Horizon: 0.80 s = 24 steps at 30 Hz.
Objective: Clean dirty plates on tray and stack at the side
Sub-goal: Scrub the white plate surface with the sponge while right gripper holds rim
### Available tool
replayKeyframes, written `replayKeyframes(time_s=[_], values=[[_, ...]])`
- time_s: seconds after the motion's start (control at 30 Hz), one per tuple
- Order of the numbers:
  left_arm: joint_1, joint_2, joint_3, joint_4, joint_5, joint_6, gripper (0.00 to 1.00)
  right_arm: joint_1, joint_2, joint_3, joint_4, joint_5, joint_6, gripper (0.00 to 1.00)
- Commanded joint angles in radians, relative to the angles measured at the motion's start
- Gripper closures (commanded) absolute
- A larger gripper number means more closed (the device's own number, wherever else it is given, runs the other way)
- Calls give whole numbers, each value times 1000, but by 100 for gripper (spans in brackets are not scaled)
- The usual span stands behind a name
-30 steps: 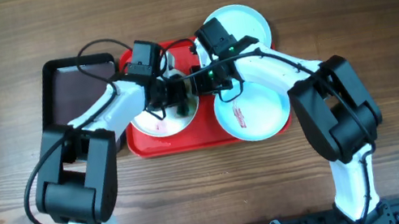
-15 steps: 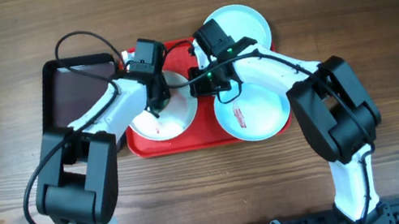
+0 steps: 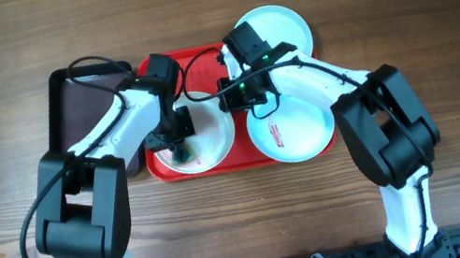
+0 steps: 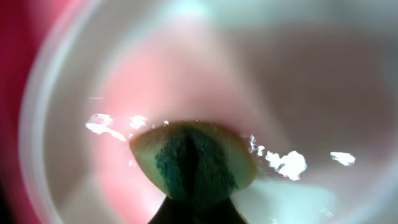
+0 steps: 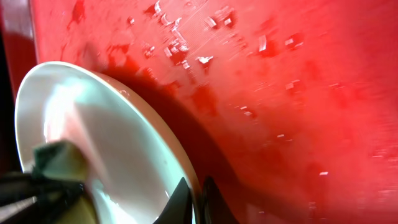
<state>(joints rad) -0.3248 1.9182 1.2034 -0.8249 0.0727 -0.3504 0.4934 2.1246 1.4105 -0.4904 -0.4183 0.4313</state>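
My left gripper (image 3: 179, 145) clamps the sponge (image 4: 193, 163) mid-scrub on the white plate (image 3: 212, 137), my right gripper (image 5: 194, 198) pinches its two-o'clock rim, and the smeared turquoise plate (image 3: 302, 131) is not yet cleaned.

Overhead looks down; wrists hug the plate (image 5: 118, 143).

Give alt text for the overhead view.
The left gripper presses a sponge onto the white plate on the red tray while the right gripper pinches that plate's rim. Two turquoise plates lie to the right, one smeared red.

The white plate (image 4: 298, 74) is blurred in the left wrist view, and the red tray (image 3: 245, 160) is largely covered overhead.
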Motion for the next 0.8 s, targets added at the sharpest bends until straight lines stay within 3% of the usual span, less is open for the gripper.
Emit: replayKeyframes(time_s=[0.0,0.4,0.77], values=[[-26,49,-45,100,366,85,96,-2,17,-8,4,16,33,96],[-26,49,-45,439,323,85,96,-2,17,-8,5,17,38,96],[12,49,-44,482,-189,32,96,-2,17,-8,3,17,33,96]])
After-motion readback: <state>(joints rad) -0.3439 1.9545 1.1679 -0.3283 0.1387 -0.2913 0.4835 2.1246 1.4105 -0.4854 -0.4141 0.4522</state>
